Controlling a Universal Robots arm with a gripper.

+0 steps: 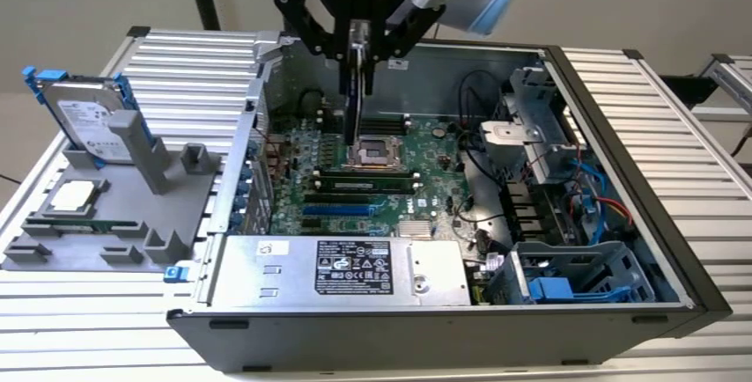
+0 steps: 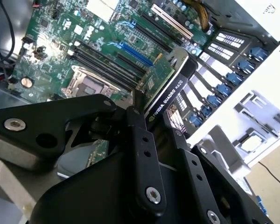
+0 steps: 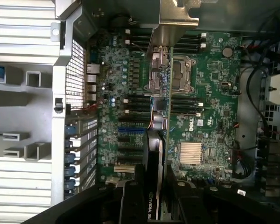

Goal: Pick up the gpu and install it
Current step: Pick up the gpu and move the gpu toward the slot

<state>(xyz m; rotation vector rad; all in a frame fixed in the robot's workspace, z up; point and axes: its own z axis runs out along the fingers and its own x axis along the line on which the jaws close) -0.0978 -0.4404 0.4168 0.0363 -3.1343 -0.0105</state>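
My gripper (image 1: 359, 52) is shut on the gpu (image 1: 350, 100), which hangs on edge above the open computer case. In the second wrist view the gpu (image 2: 164, 95) sticks out from the gripper (image 2: 154, 123), with its green board on one side and its black cooler on the other. In the first wrist view the gpu (image 3: 160, 116) is edge-on over the green motherboard (image 3: 210, 98), silver bracket farthest from the gripper (image 3: 156, 189). It hovers above the processor socket (image 1: 379, 150) and the memory slots. The blue expansion slot (image 1: 341, 210) lies nearer the power supply.
A grey holder (image 1: 106, 224) at the exterior view's left carries a hard drive in a blue frame (image 1: 88, 118) and a small silver chip (image 1: 73, 194). Inside the case are a silver power supply (image 1: 341, 268), cables and a drive cage (image 1: 564, 188). The case walls (image 1: 611, 135) surround the board.
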